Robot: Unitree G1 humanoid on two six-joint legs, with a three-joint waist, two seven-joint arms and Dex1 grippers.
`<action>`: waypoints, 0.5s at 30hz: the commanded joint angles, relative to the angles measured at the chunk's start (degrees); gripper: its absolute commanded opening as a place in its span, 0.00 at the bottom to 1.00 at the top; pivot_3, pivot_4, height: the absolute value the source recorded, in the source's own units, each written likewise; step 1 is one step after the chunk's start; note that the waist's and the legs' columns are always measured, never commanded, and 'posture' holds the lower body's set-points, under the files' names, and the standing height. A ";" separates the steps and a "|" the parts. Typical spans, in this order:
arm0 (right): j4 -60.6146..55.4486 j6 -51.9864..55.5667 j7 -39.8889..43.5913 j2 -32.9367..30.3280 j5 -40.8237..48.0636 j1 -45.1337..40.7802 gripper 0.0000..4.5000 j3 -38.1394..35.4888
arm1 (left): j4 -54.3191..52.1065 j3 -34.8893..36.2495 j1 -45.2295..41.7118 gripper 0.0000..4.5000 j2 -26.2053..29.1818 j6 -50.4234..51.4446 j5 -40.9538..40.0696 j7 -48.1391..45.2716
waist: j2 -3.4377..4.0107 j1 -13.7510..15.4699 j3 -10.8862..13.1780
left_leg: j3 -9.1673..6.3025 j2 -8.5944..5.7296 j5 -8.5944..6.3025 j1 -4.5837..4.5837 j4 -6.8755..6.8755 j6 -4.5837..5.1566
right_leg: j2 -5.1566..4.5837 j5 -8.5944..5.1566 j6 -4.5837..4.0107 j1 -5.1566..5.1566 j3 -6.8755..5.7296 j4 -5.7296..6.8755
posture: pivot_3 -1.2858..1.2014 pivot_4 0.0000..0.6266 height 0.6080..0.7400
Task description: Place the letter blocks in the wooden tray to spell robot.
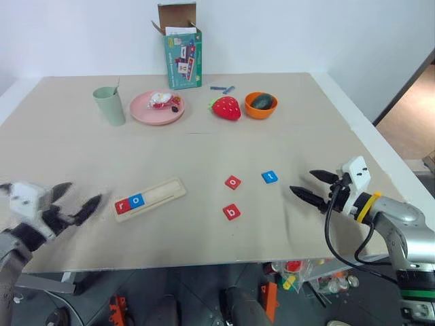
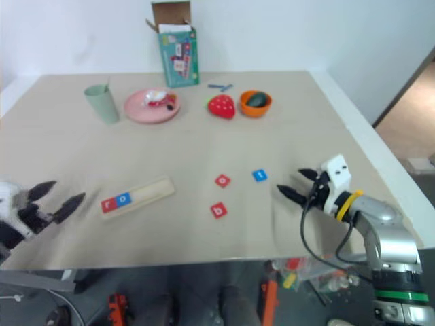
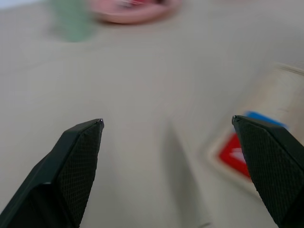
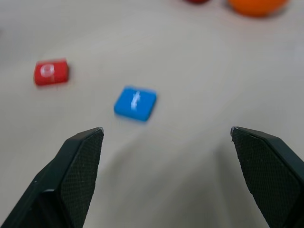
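Red r and blue o sit at the left end of the tray (image 1: 151, 199); the b (image 1: 232, 212), second o (image 1: 233, 182) and t (image 1: 270, 177) lie loose on the table to its right. Both the left gripper (image 1: 73, 201) and right gripper (image 1: 315, 186) hover empty, fingers spread. The b likely goes next: the right gripper should straddle it squarely and pinch by the edges.

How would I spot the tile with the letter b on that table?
Start at the long wooden tray near the table's front edge, then look to its right, where three loose tiles lie. The b tile is red and nearest the front edge, below the red o and blue t.
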 commanded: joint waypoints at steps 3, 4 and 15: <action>-6.39 0.78 -2.42 2.06 -0.84 -4.11 0.99 3.56 | -4.93 -13.58 -9.53 1.00 3.09 5.58 3.71 -3.79 | 0.02 -0.31 -0.10 | 0.10 -0.04 -0.04 0.09 -0.06 -0.01 | -0.03 0.15 0.35 0.09 0.16 -0.03 | 0.52 0.24 1.00; -7.95 1.45 -2.93 2.97 -0.51 -4.53 0.99 4.45 | -4.98 -15.91 -11.52 1.00 2.95 7.01 4.58 -3.63 | 0.01 -0.45 -0.10 | 0.15 -0.01 -0.13 0.10 -0.08 0.06 | -0.02 0.10 0.35 0.08 0.22 -0.02 | 0.52 0.24 1.00; -15.79 4.48 1.79 6.10 3.19 -7.12 0.99 11.56 | -5.94 -22.94 -20.17 1.00 2.96 22.31 8.18 -0.32 | 0.02 -0.17 -0.09 | -0.08 -0.05 -0.23 -0.92 -0.01 0.17 | -0.06 0.14 -0.03 -0.89 0.06 0.21 | 0.52 0.24 1.00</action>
